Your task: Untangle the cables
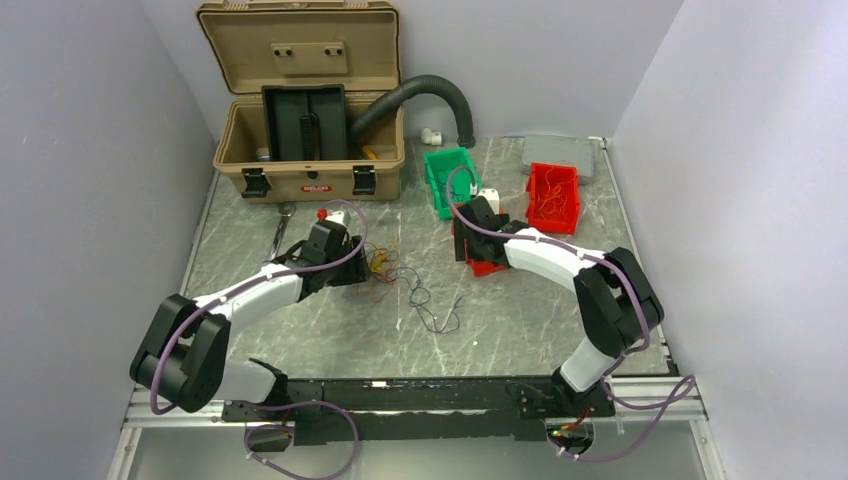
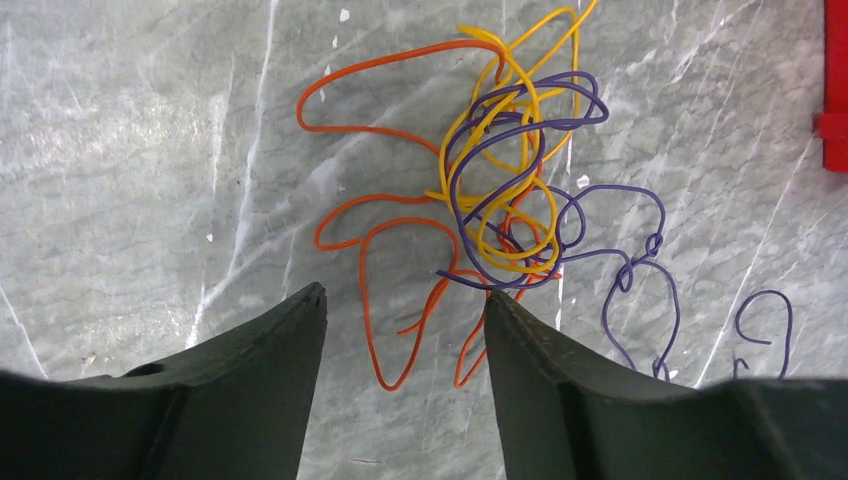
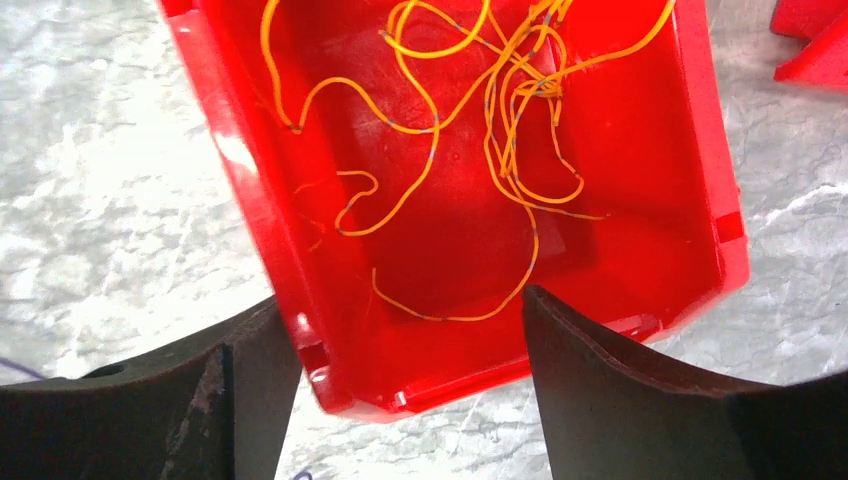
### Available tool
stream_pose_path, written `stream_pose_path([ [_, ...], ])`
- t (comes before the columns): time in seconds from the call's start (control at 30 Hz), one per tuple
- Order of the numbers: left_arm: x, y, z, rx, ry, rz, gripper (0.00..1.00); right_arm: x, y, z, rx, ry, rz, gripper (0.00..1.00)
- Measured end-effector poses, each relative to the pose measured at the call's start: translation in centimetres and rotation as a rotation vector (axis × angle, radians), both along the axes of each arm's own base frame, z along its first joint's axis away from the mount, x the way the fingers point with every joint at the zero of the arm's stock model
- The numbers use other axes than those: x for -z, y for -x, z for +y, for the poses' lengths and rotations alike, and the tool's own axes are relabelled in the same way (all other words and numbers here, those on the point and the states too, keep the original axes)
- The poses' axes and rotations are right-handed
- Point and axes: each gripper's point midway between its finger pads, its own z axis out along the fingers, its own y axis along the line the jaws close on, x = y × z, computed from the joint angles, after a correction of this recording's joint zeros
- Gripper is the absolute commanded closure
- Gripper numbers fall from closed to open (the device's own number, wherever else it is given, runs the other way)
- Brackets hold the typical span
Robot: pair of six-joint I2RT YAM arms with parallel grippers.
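Judged partly complete. Yellow strands (image 3: 430, 130) lie separated in the red bin (image 3: 258, 200) at table centre. The orange, yellow and purple cables (image 2: 505, 190) are knotted left of it. Left gripper (image 2: 405, 295) and right gripper (image 3: 400, 300) stand released, grasping nothing.

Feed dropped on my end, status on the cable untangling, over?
Left gripper open, low over the wire tangle, orange loop between its jaws. Right gripper open over red bin, near corner between jaws, yellow wires inside. Nothing blocking.

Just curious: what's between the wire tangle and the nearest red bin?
Some loose purple wire on the tabletop between the tangle and the red bin; the left wrist view shows it.
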Motion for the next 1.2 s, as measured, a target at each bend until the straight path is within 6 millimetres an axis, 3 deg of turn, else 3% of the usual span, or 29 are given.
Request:
stream_pose_path([
  [0.17,-0.2,-0.3,-0.2,0.013,0.003,-0.018,0.41,-2.3,0.5,1.4,-0.064,-0.033,-0.068,0.14],
  [0.4,-0.9,-0.5,-0.7,0.032,0.034,-0.05,0.41,-6.6,3.3,7.7,-0.3,-0.063,-0.168,0.11],
  [0.63,-1.8,0.0,-0.6,0.038,0.054,-0.079,0.35,-7.5,6.4,11.5,-0.448,-0.114,-0.164,0.09],
  [0.9,-2.9,-0.1,-0.7,0.041,0.067,-0.111,0.27,-5.9,9.2,12.9,-0.515,-0.144,-0.1,0.04],
  [1.2,-4.5,0.1,-0.8,0.048,0.096,-0.171,0.21,-0.5,11.1,11.2,-0.495,-0.074,0.019,0.04],
])
